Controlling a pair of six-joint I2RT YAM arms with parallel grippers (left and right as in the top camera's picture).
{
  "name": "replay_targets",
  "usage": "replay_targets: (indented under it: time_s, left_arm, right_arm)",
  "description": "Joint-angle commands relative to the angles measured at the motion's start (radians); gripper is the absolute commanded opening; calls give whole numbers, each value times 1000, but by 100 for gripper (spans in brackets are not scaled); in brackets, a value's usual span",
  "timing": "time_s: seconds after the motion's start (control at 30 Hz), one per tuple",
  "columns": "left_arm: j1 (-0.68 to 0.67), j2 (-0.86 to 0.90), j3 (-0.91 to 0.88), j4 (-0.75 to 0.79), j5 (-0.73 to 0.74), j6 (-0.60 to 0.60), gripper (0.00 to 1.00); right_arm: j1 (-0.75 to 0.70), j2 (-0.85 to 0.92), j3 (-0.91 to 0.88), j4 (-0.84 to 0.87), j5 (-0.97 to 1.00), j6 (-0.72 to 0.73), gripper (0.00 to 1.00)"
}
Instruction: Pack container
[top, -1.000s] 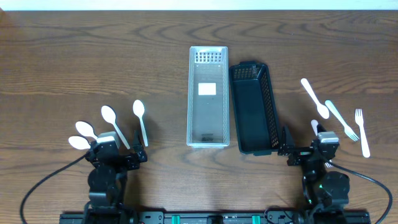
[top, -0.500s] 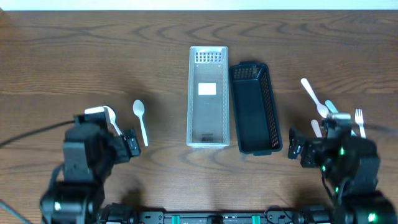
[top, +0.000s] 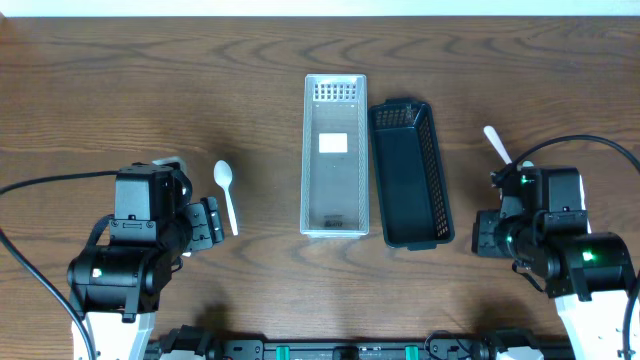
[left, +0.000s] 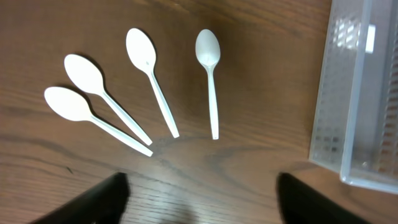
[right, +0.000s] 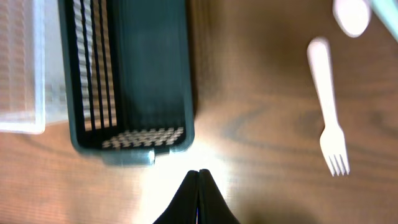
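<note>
Left pincer (left: 202, 208) is hanging with its jaws apart and empty above the worktop (left: 267, 74). Right pincer (right: 199, 186) is pressing its jaws together on nothing, at the bottom of its view, below the black basket (right: 93, 74). Four white plastic spoons (left: 140, 48) are lying fanned in the upper left of the left wrist view, bowls up-frame, left of the clear bin (left: 326, 106). A white fork (right: 327, 106) is lying right of the basket. These pieces are likely handling as light, thin, slick and slightly springy; gripping across the handle near mid-length, not the bowl, is looking safest.
</note>
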Motion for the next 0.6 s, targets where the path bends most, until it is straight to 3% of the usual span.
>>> replay_targets:
  time_s: [0.0,0.1,0.23,0.57]
  left_arm:
    - [-1,0,16,-2,5,2,66]
    - [-1,0,16,-2,5,2,44]
    - [-1,0,16,-2,5,2,31]
    - [-1,0,16,-1,5,2,15]
  right_arm:
    - [7,23,12,-30,-66,-33,1]
    - [45,45,12,-60,-103,-49,1]
    - [101,80,12,-64,-101,-43,1]
    - [132,174,-25,-47,-101,61,1]
